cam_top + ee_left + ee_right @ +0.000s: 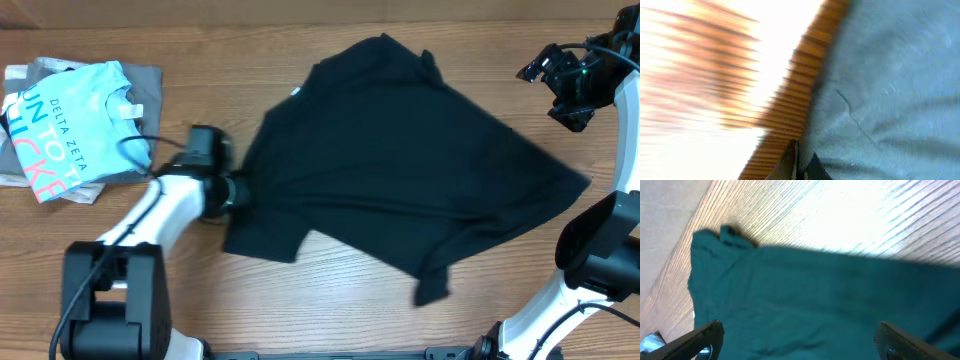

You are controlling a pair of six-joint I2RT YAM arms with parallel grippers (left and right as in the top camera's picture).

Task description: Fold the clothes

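Mid-table, black T-shirt (400,170) ran ten-to-four o'clock, neck at ten; my left gripper (234,193) clamped it, right gripper (800,331) gaped; blue shirt (70,120) read "DELTA ZETA".

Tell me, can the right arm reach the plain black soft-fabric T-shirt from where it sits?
Probably yes: the open right pincer hangs near the plain black T-shirt, looking down on bare fabric with nothing between them.

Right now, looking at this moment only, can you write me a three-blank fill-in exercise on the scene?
The left tool is ____ on the black T-shirt at its edge.
The right tool stands ____, holding nothing.
The light-blue printed shirt lies on a ____ folded shirt.
Missing words: shut; open; grey.
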